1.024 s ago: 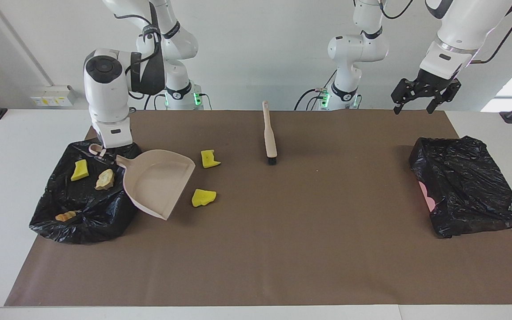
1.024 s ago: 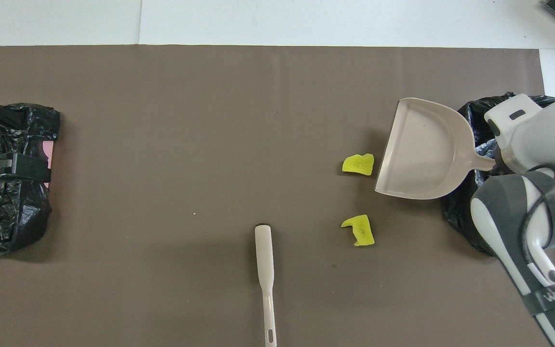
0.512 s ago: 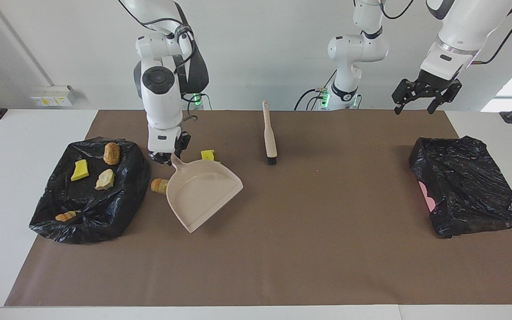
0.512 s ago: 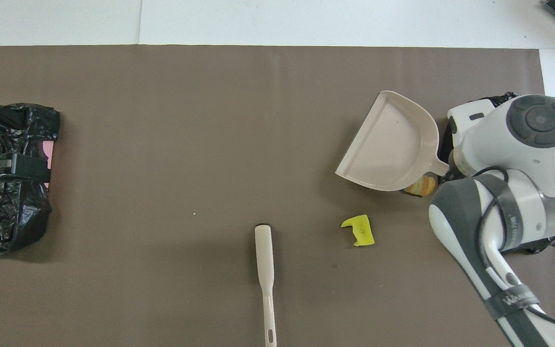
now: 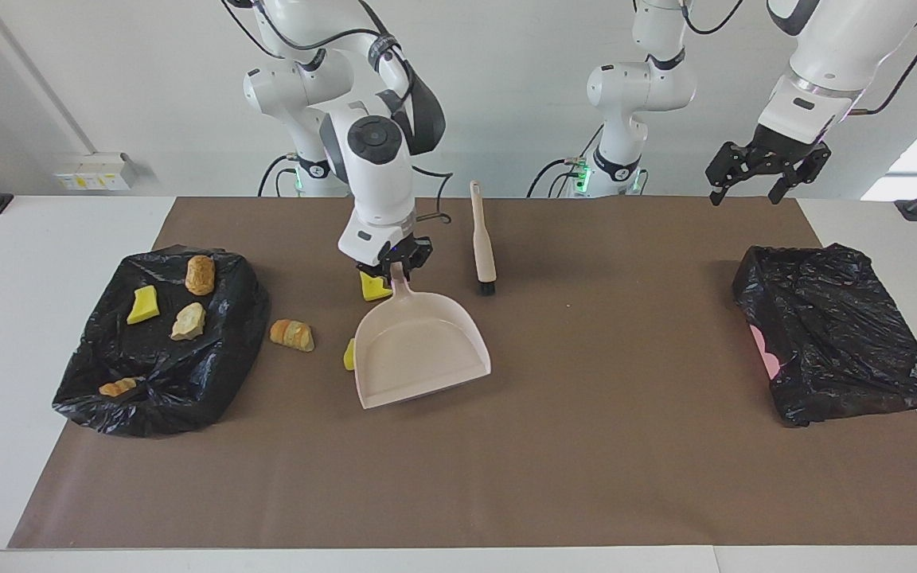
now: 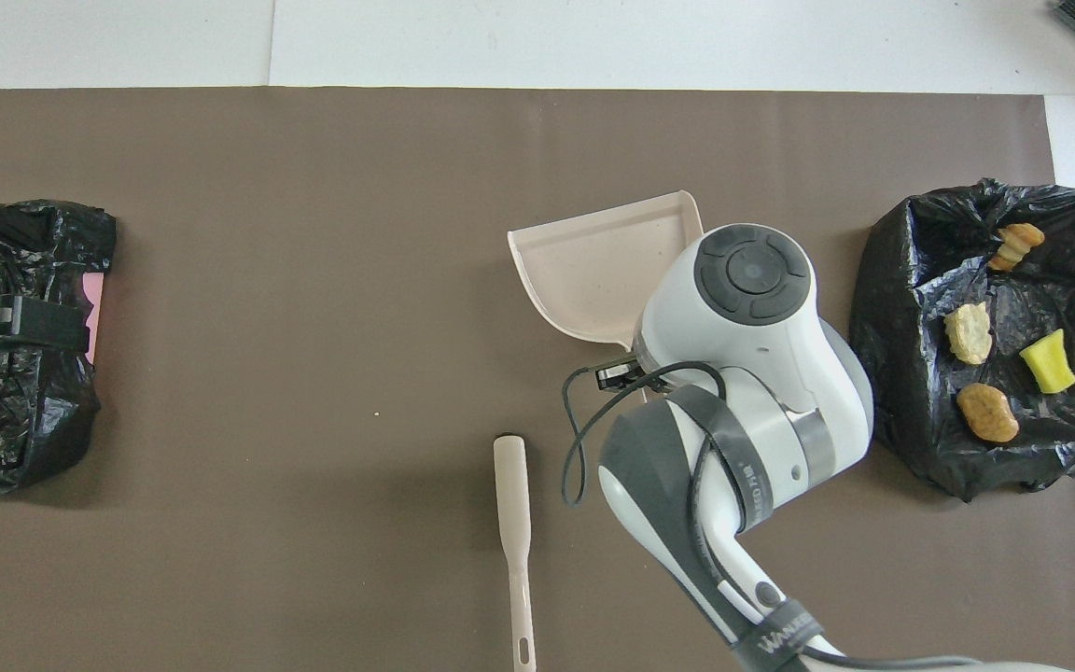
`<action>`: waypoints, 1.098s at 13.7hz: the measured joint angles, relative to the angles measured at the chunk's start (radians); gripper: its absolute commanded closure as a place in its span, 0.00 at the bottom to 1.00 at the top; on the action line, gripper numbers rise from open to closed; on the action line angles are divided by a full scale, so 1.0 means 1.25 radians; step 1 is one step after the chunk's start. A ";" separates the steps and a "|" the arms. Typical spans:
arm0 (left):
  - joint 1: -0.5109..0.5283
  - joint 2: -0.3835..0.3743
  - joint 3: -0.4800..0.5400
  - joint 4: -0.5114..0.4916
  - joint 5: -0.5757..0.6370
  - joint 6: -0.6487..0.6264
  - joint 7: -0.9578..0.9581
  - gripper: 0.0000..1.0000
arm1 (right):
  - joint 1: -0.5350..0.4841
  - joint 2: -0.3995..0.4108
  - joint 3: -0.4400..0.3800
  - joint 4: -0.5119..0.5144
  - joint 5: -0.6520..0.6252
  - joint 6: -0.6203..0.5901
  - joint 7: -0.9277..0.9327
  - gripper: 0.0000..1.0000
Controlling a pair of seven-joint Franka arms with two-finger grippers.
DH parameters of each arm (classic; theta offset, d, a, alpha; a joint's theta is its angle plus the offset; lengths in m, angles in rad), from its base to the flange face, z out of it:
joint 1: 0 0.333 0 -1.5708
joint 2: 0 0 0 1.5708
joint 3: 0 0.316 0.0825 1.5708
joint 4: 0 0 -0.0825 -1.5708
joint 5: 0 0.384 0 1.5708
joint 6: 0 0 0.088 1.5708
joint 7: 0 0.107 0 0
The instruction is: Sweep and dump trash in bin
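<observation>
On the brown mat of the tabletop (image 5: 586,446), the facing view showed the right end effector (image 5: 389,264) closed on the handle of the dustpan (image 5: 420,346), whose long axis ran from the handle, nearer to the robots, to its open lip, farther from them. Three pieces of the trash remained on the mat: a yellow chunk (image 5: 373,288) just beside the handle, a second yellow chunk (image 5: 349,355) touching the pan's side wall toward the right arm's end, and a brown lump (image 5: 293,334) between that wall and the black bin (image 5: 158,394). All three lay outside the pan, beside or nearer to the robots than its lip, so the pan judged to need turning before any could enter. Four pieces (image 5: 188,321) already lay in that bin. The hand brush (image 5: 481,243) lay beside the pan toward the left arm's end, its long axis running toward the robots, bristles farther away. The left end effector (image 5: 766,173) waited open, raised near the second black bag (image 5: 840,334). In the overhead view, the right arm hid the loose pieces; the pan's lip (image 6: 598,213) faced open mat, with ample free room around it.
</observation>
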 measured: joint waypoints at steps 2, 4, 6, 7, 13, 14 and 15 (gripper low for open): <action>0.000 0.000 0.000 0.000 0.000 0.000 0.000 0.00 | 0.024 0.056 0.000 0.062 0.030 0.000 0.082 1.00; 0.000 0.000 0.000 0.000 0.000 0.000 0.000 0.00 | 0.046 0.124 0.000 0.124 0.031 0.000 0.133 1.00; 0.000 0.000 0.000 0.000 0.000 0.000 0.000 0.00 | 0.070 0.203 0.000 0.201 0.032 0.000 0.194 1.00; 0.000 0.000 0.000 0.000 0.000 -0.001 0.000 0.00 | 0.075 0.237 -0.001 0.235 0.032 0.000 0.223 1.00; 0.004 0.002 0.002 0.000 0.000 -0.004 0.000 0.00 | 0.072 0.296 -0.007 0.312 0.059 -0.004 0.254 0.00; 0.013 0.003 0.002 0.000 0.000 -0.004 0.000 0.00 | 0.073 0.295 -0.006 0.315 0.059 -0.005 0.254 0.00; 0.028 0.003 0.003 -0.001 0.000 -0.005 0.000 0.00 | 0.074 0.291 -0.006 0.317 0.059 -0.013 0.254 0.00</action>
